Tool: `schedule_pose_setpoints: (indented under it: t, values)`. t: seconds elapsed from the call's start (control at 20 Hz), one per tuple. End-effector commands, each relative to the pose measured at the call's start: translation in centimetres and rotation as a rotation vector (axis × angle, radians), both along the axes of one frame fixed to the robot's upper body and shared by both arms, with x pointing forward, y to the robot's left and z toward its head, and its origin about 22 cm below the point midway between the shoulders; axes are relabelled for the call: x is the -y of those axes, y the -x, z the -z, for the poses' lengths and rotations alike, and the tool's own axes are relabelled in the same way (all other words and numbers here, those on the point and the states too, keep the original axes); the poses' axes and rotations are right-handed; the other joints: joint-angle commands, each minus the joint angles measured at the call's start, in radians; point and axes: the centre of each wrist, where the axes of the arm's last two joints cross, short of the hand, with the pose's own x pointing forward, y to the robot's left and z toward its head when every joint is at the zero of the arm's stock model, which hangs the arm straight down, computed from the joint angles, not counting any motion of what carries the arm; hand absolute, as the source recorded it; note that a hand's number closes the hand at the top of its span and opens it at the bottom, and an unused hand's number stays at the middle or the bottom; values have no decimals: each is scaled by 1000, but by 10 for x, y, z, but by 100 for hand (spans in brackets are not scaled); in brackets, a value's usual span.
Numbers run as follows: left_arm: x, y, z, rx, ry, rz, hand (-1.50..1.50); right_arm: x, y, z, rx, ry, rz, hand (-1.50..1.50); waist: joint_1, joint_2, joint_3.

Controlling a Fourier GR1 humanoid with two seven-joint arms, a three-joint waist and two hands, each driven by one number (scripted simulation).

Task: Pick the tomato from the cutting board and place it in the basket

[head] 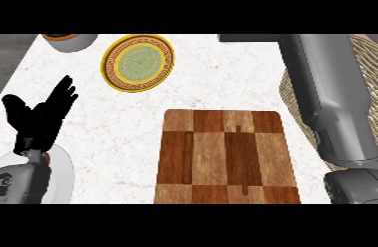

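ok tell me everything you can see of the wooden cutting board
The rectangular wooden cutting board lies flat on the white marbled counter, right of centre, reaching toward the lower edge of the view. It is a patchwork of light and dark brown blocks with rounded far corners. Nothing rests on its top; no tomato shows there. The grey right forearm passes beside its right edge, over the woven wicker basket.

We see a kitchen here. The white marble-patterned counter top (214, 76) carries a brown checkered wooden cutting board (225, 158), a round plate with yellow rim and green centre (139, 62) and a white round bowl (70, 41) at the far edge. A woven wicker basket (367, 61) stands at the right side. Such things belong to cooking.
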Motion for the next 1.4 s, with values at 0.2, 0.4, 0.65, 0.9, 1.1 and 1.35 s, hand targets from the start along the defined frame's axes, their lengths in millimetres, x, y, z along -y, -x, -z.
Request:
schedule_pose_setpoints:
  t: [0.2,0.4,0.65,0.9,1.1,1.35]
  values:
    - [10,4,7,4,-10,2,0,30,26,31,27,-146,118,150,-3,0,0]
    - [14,2,-7,2,0,3,0,49,42,72,38,-169,129,150,6,3,0]
    - [-4,5,2,4,-21,-7,0,99,56,79,95,-211,297,-150,3,5,0]
    - [-7,3,-6,14,1,9,0,84,59,78,100,-192,201,-150,14,6,0]
    - [2,-5,17,3,4,16,0,94,66,65,229,-166,181,-150,9,7,0]
    - [8,0,13,-3,3,-6,0,112,92,38,474,-212,281,-150,-8,-2,0]
